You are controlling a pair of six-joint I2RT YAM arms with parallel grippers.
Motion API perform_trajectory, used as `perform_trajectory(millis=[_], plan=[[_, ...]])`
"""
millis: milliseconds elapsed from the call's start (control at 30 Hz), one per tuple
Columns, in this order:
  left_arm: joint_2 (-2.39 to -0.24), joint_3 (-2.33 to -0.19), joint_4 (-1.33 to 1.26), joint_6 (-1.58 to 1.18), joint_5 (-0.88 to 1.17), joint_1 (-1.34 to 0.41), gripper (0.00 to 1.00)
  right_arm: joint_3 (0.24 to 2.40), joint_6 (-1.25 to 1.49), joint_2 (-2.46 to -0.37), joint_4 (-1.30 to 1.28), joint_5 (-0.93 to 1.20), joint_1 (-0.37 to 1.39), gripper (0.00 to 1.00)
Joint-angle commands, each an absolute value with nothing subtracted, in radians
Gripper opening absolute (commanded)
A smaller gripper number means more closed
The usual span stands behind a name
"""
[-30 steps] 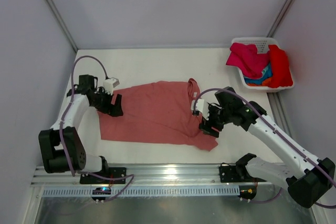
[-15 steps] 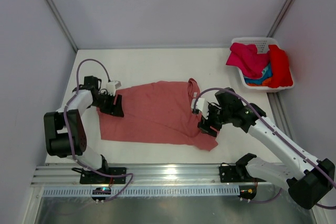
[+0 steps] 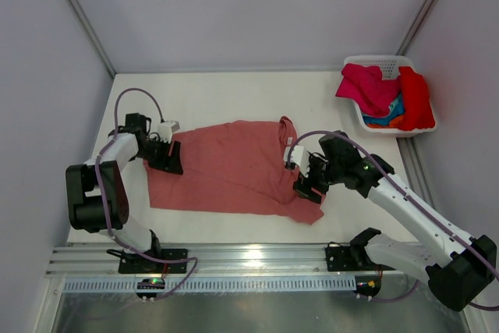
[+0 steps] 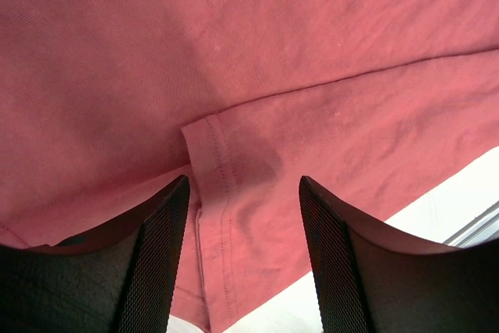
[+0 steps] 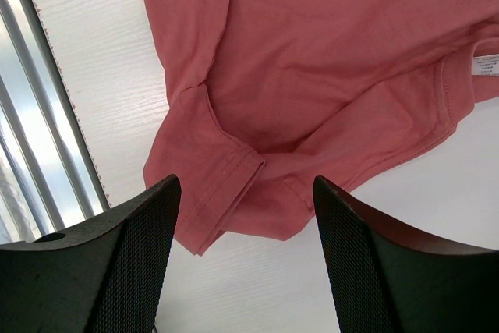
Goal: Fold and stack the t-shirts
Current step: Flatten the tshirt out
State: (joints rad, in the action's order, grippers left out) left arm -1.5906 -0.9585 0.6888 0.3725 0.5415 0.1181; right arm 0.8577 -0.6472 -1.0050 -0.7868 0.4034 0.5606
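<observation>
Overhead, the salmon t-shirt (image 3: 226, 165) lies spread flat on the worktop (image 3: 234, 99), with the left pincer (image 3: 170, 160) at its left edge and the right pincer (image 3: 308, 185) over its near right corner. Left wrist: fingers (image 4: 160, 255) part-open, straddling a stitched hem, gripping nothing. Right wrist: fingers (image 5: 132, 263) wide apart above a sleeve, holding nothing.
</observation>
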Motion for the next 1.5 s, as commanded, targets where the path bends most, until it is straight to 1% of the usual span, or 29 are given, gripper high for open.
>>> perform_trajectory(millis=[0,100,233,333,367,433,467,500,533,633,700,833,1067,1200,1300,1467], plan=[[-1.569,-0.963,0.666,0.370,0.509,0.123,0.61,0.854,-0.629,-0.986,-0.755,0.417,0.557,0.73],[-1.560,-0.959,0.664,0.368,0.489,0.121,0.62,0.854,-0.629,-0.986,-0.753,0.420,0.557,0.73],[-1.560,-0.959,0.672,0.370,0.506,0.123,0.60,0.854,-0.627,-0.986,-0.750,0.420,0.557,0.73],[-1.569,-0.960,0.680,0.376,0.532,0.121,0.47,0.854,-0.626,-0.986,-0.749,0.419,0.557,0.73],[-1.574,-0.962,0.683,0.377,0.540,0.123,0.37,0.854,-0.626,-0.986,-0.749,0.419,0.557,0.73],[-1.588,-0.966,0.701,0.390,0.567,0.123,0.29,0.853,-0.626,-0.986,-0.749,0.417,0.557,0.73],[-1.592,-0.972,0.709,0.394,0.575,0.123,0.20,0.851,-0.626,-0.986,-0.747,0.417,0.557,0.73],[-1.597,-0.976,0.719,0.397,0.581,0.123,0.16,0.851,-0.626,-0.985,-0.747,0.417,0.555,0.73],[-1.603,-0.977,0.722,0.397,0.580,0.123,0.08,0.850,-0.626,-0.986,-0.747,0.414,0.557,0.73],[-1.606,-0.988,0.736,0.399,0.584,0.123,0.05,0.848,-0.626,-0.986,-0.742,0.410,0.557,0.73],[-1.603,-0.992,0.741,0.400,0.586,0.123,0.00,0.848,-0.626,-0.986,-0.741,0.408,0.557,0.73],[-1.572,-0.999,0.746,0.393,0.595,0.123,0.00,0.844,-0.623,-0.989,-0.735,0.399,0.557,0.73],[-1.444,-1.048,0.750,0.338,0.589,0.123,0.00,0.836,-0.620,-0.989,-0.727,0.396,0.557,0.73],[-1.341,-1.115,0.817,0.304,0.638,0.123,0.00,0.831,-0.620,-0.991,-0.726,0.397,0.557,0.73],[-1.312,-1.178,0.902,0.302,0.690,0.123,0.00,0.831,-0.620,-0.994,-0.727,0.399,0.557,0.73],[-1.259,-1.244,1.046,0.398,0.724,0.123,0.00,0.830,-0.621,-0.994,-0.730,0.400,0.557,0.73]])
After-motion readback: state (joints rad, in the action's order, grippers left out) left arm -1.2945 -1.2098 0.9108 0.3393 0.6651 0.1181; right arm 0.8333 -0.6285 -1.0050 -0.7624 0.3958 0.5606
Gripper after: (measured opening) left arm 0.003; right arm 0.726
